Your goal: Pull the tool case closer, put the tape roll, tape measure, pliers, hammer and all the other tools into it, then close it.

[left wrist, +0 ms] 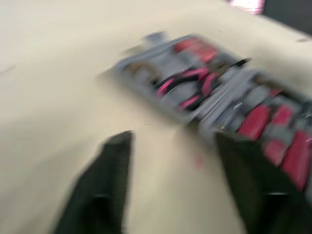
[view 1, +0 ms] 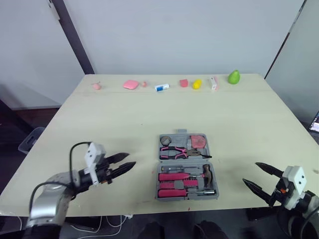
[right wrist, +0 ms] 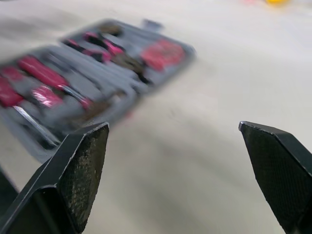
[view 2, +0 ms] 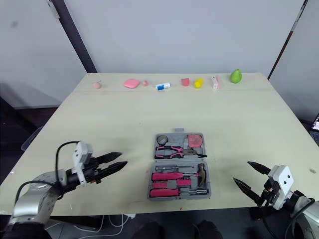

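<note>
We are noting the loaded case (view 1: 188,167) open near the table's (view 1: 124,119) front edge between left gripper (view 1: 130,159) and right gripper (view 1: 250,172), both spread and empty; closing seems due, needing one half folded over.

Nothing written can be read: no lettering, brand, number or sign is legible on the open tool case (view 1: 188,167), and the small blue-and-white item (view 1: 161,87) far beyond it is too small to tell.
</note>
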Action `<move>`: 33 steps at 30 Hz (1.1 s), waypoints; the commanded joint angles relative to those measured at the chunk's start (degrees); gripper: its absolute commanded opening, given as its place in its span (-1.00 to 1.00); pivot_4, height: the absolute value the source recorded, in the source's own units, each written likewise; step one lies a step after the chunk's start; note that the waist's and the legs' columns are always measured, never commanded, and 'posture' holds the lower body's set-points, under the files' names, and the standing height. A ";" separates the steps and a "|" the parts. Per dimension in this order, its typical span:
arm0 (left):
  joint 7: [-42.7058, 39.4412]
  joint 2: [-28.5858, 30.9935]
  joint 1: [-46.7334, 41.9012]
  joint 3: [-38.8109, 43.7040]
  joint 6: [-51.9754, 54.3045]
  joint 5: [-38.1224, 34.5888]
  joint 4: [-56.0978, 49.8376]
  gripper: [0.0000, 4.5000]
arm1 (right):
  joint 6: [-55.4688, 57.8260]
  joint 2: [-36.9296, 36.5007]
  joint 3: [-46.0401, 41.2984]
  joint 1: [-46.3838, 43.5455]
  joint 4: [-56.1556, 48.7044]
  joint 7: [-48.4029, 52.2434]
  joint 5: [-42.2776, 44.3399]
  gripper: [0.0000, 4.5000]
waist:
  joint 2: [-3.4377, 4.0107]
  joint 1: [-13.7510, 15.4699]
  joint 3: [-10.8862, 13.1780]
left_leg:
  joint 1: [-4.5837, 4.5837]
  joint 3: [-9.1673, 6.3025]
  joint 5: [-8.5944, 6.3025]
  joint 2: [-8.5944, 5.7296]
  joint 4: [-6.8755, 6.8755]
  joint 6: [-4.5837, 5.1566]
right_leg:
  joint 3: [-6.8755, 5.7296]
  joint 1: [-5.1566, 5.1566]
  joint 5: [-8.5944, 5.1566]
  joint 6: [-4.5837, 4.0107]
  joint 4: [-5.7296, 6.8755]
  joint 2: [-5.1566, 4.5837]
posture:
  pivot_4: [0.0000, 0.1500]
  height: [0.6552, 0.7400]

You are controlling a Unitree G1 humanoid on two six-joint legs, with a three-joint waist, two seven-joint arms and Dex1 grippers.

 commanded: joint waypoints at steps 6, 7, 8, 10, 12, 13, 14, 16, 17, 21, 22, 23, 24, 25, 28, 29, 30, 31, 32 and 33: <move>2.73 0.24 7.57 7.48 -4.20 0.08 1.01 0.99 | -2.57 0.75 -4.77 4.35 2.33 -3.32 -0.08 1.00 | -0.01 0.33 -0.01 | 0.00 0.02 0.00 0.04 0.01 0.00 | 0.00 0.00 -0.05 -0.06 -0.01 -0.08 | 1.00 1.00; 2.84 -0.08 8.16 7.43 -4.54 0.18 0.77 0.99 | -2.67 0.83 -4.83 4.74 2.34 -3.42 -0.25 1.00 | -0.01 0.24 -0.01 | 0.01 0.03 0.00 0.05 0.00 0.00 | 0.01 0.00 -0.05 -0.06 -0.01 -0.08 | 1.00 1.00; 2.91 -0.34 8.49 7.17 -4.77 0.27 0.51 0.99 | -2.83 0.91 -4.74 4.84 2.39 -3.73 -0.64 1.00 | 0.01 0.18 -0.02 | 0.01 0.03 0.00 0.05 0.00 0.00 | 0.01 0.00 -0.05 -0.06 -0.01 -0.08 | 1.00 1.00; 2.77 -0.70 8.21 5.74 -5.63 0.83 -0.10 0.99 | -3.22 0.69 -3.91 4.16 2.53 -4.20 -1.78 1.00 | 0.01 0.09 -0.02 | 0.01 0.04 0.00 0.05 0.00 0.00 | 0.02 0.00 -0.05 -0.06 -0.01 -0.08 | 1.00 1.00; 2.65 -0.90 7.68 4.82 -5.97 1.08 -0.55 0.99 | -3.35 0.37 -3.30 3.51 2.57 -3.99 -2.21 1.00 | 0.00 0.05 -0.03 | 0.02 0.06 0.00 0.04 0.00 0.00 | 0.03 0.00 -0.04 -0.06 0.00 -0.07 | 1.00 1.00; 2.52 -1.00 6.46 3.70 -6.19 1.52 -0.67 0.99 | -3.21 -0.13 -2.50 2.41 2.52 -3.53 -2.68 1.00 | -0.01 0.05 -0.03 | 0.04 0.07 0.00 0.03 0.01 0.00 | 0.03 0.01 -0.04 -0.06 0.00 -0.06 | 1.00 1.00; 2.40 -1.06 5.07 2.57 -6.21 1.82 -0.74 0.99 | -2.87 -0.58 -1.75 1.16 2.34 -3.13 -2.97 1.00 | -0.01 0.06 -0.03 | 0.05 0.07 0.00 0.01 0.00 0.00 | 0.04 0.01 -0.04 -0.06 0.00 -0.06 | 1.00 1.00; 2.62 -1.36 2.10 0.71 -5.85 2.15 -0.34 0.99 | -2.08 -1.26 -0.35 -1.50 1.97 -2.22 -2.85 1.00 | -0.01 0.07 -0.03 | 0.08 0.10 0.00 -0.02 0.02 0.00 | 0.06 0.02 -0.03 -0.06 0.02 -0.04 | 1.00 1.00; 2.64 -1.38 0.83 -0.15 -6.08 2.64 0.18 0.99 | -1.62 -1.61 0.33 -2.71 1.90 -1.97 -2.83 1.00 | 0.00 0.07 -0.03 | 0.09 0.10 0.00 -0.03 0.02 0.00 | 0.06 0.02 -0.03 -0.05 0.02 -0.03 | 1.00 1.00; 1.20 -1.77 -4.79 -4.23 -6.18 4.31 3.23 0.99 | 1.40 -2.91 3.89 -8.44 2.55 -0.59 -3.05 1.00 | 0.00 0.05 -0.03 | 0.08 0.09 0.00 -0.06 0.01 -0.01 | 0.06 0.02 0.06 0.07 0.02 0.02 | 1.00 1.00; 0.54 -1.78 -6.36 -5.44 -6.49 4.91 4.42 0.99 | 2.35 -3.22 4.97 -10.04 3.04 -0.21 -3.29 1.00 | 0.00 0.02 -0.03 | 0.08 0.08 0.00 -0.06 0.00 0.00 | 0.05 0.02 0.10 0.14 0.02 0.03 | 1.00 1.00; -0.21 -1.73 -7.70 -6.52 -6.64 5.43 5.49 0.75 | 2.91 -3.55 5.95 -11.50 3.62 0.24 -3.57 0.74 | -0.01 0.02 -0.03 | 0.04 0.07 0.00 -0.06 0.00 0.00 | 0.04 0.00 0.10 0.14 0.01 0.05 | 1.00 1.00; -0.83 -1.65 -8.94 -7.55 -6.66 5.96 6.44 0.64 | 3.13 -3.93 6.80 -13.04 4.48 0.57 -4.15 0.63 | 0.00 -0.01 -0.03 | 0.04 0.07 0.00 -0.06 -0.01 0.00 | 0.03 0.00 0.10 0.14 0.01 0.06 | 1.00 1.00; -1.40 -1.61 -10.05 -8.43 -6.98 6.55 7.39 0.43 | 3.22 -4.26 7.49 -14.42 5.36 0.85 -4.71 0.41 | 0.00 0.00 -0.03 | 0.04 0.07 0.00 -0.06 -0.01 0.00 | 0.04 0.01 0.10 0.14 0.00 0.07 | 1.00 1.00; -4.49 -1.15 -14.07 -12.32 -10.54 9.99 12.39 -0.20 | 4.16 -5.12 10.93 -18.90 8.61 2.16 -7.12 -0.26 | 0.00 0.01 -0.03 | 0.00 0.09 0.00 -0.07 -0.01 0.00 | 0.02 0.00 0.11 0.15 0.00 0.07 | 1.00 1.00; -5.37 -1.33 -15.74 -13.39 -11.50 10.94 14.78 -0.36 | 4.23 -5.27 12.73 -20.46 9.91 2.85 -8.49 -0.43 | 0.00 0.01 -0.03 | 0.00 0.10 0.00 -0.07 0.00 0.00 | 0.02 0.00 0.11 0.15 0.00 0.07 | 1.00 1.00; -6.06 -1.59 -17.24 -14.21 -12.05 11.55 16.92 -0.58 | 4.35 -5.33 14.31 -21.83 11.05 3.43 -9.57 -0.69 | -0.01 0.01 -0.02 | 0.01 0.15 0.00 -0.09 0.00 0.00 | 0.01 0.01 0.11 0.15 0.00 0.07 | 1.00 1.00; -6.88 -1.85 -18.81 -15.20 -12.88 12.40 19.24 -0.77 | 4.72 -5.02 15.79 -23.51 12.12 3.56 -10.55 -0.87 | -0.02 0.01 -0.03 | -0.01 0.22 0.00 -0.10 0.02 0.00 | -0.02 0.00 0.11 0.15 0.01 0.08 | 1.00 1.00; -7.58 -2.09 -20.20 -16.19 -14.04 13.24 21.43 -0.94 | 5.08 -4.73 17.00 -25.02 13.03 3.62 -11.31 -1.00 | -0.02 0.01 -0.02 | 0.00 0.23 0.00 -0.10 0.03 0.00 | -0.05 0.02 0.12 0.15 0.02 0.08 | 1.00 1.00; -8.24 -2.42 -21.64 -17.24 -15.06 14.25 23.65 -0.94 | 5.44 -4.42 18.32 -26.56 14.10 3.76 -12.11 -1.00 | -0.01 0.01 -0.03 | -0.03 0.24 0.00 -0.10 0.03 0.00 | -0.05 -0.01 0.12 0.15 0.02 0.09 | 1.00 1.00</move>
